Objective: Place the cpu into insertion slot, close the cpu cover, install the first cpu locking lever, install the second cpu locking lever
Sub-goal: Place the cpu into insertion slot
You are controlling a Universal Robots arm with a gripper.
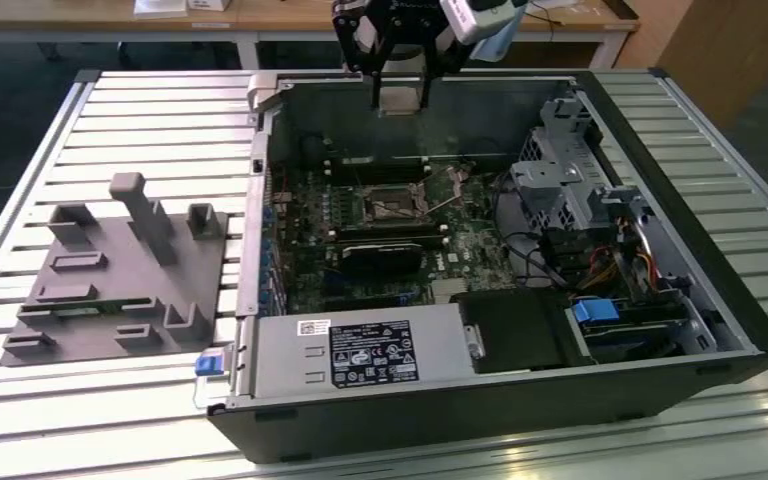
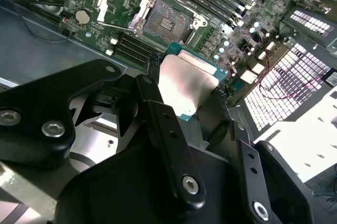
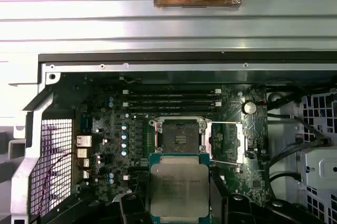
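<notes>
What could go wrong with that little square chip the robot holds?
The tool pinches the cpu by its edges, not yet in the open socket; it could slip and drop onto the motherboard. Lowered crooked, it might not sit flat. The open cpu cover lies beside the socket; the tool might bump it.

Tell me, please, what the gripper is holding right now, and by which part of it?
The gripper holds the cpu, clamped by two opposite side edges, with its metal top left uncovered.

The cpu (image 3: 179,190) runs partly out of view; the gripper (image 3: 179,205) perhaps covers 2 sides.
</notes>
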